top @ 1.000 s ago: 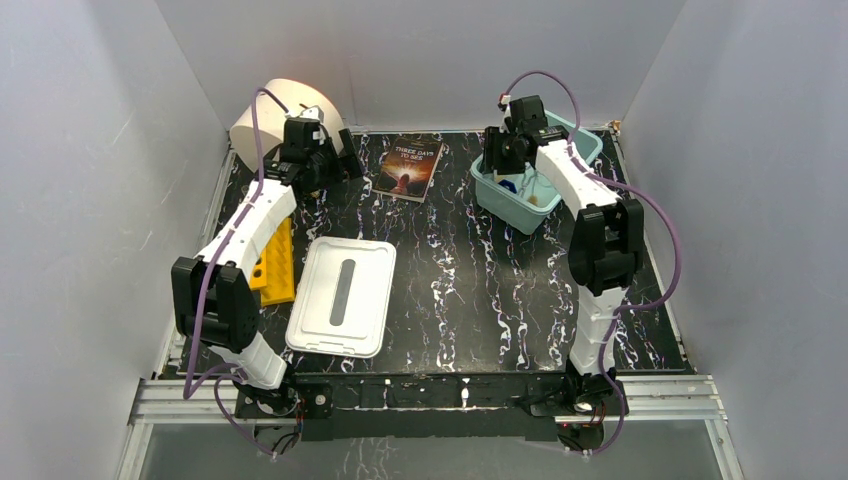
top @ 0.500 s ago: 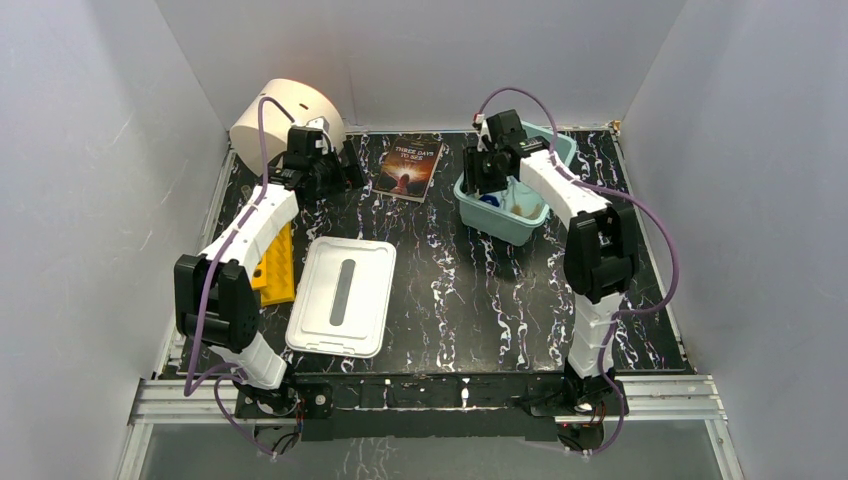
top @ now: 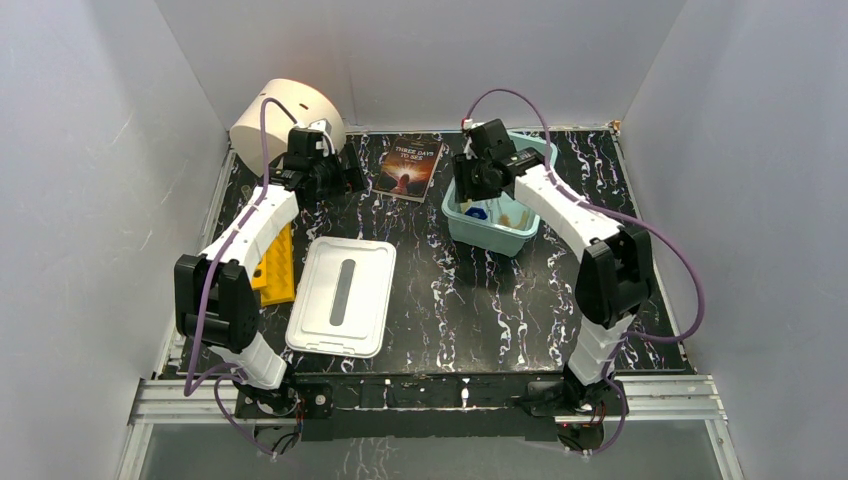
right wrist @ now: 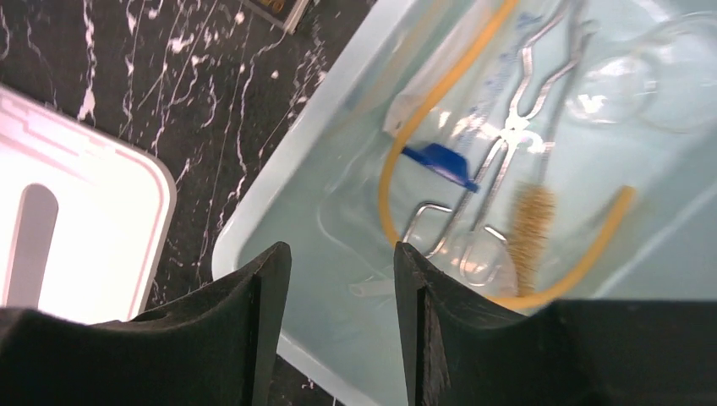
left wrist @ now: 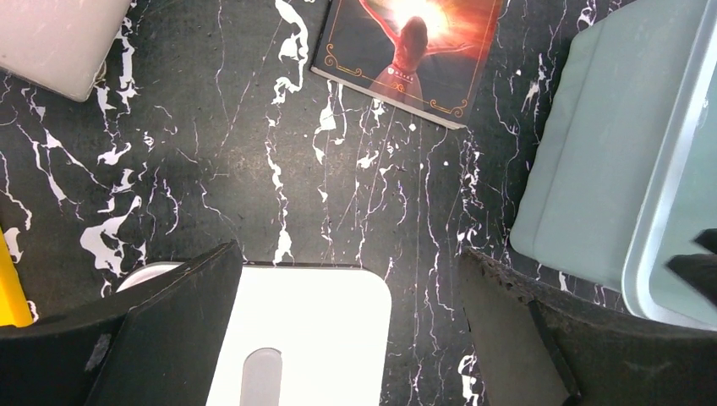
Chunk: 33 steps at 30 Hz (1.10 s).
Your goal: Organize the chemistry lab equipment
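A pale teal bin point(top: 490, 240) stands at the back right of the table. Inside it lie tan rubber tubing point(right wrist: 397, 161), metal tongs point(right wrist: 516, 127), a brown brush point(right wrist: 528, 228), a clear tube with a blue end point(right wrist: 440, 156) and a clear glass dish point(right wrist: 604, 85). My right gripper point(right wrist: 342, 249) straddles the bin's near-left corner, one finger outside the rim point(right wrist: 228, 254) and one inside, part open. Near the big cream cylinder point(top: 280, 115), my left gripper point(left wrist: 351, 254) hangs wide open above the table with nothing between its fingers.
A white lid point(top: 340, 295) with a grey slot lies flat at the left centre. Beneath the left arm lies a yellow rack point(top: 275, 265). The dark-covered book point(top: 408, 165) lies at the back between the cylinder and the bin. The enclosure's walls close in both sides.
My right gripper has swung left and nearer, and the teal bin has slid with it toward the table's middle. The left arm has barely moved.
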Each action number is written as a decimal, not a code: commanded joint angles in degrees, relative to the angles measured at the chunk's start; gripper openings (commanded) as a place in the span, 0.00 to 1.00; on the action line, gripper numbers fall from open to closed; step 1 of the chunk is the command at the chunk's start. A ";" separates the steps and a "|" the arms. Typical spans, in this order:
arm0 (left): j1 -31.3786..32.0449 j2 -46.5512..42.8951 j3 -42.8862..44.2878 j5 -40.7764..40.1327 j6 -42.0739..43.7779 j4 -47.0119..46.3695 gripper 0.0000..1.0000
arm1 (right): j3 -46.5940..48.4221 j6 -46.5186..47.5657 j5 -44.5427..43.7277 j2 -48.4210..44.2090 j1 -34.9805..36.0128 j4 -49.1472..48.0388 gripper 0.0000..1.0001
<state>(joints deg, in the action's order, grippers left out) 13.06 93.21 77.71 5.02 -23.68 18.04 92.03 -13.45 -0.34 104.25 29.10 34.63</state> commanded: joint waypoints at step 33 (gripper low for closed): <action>-0.49 -13.11 25.24 -23.66 5.39 16.74 0.98 | 28.35 -25.62 -17.71 25.29 25.88 19.61 0.62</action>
<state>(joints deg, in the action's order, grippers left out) 12.82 82.98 104.20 -19.00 -18.81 33.98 111.61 -32.12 -17.19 123.15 53.80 43.64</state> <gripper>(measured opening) 0.983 0.622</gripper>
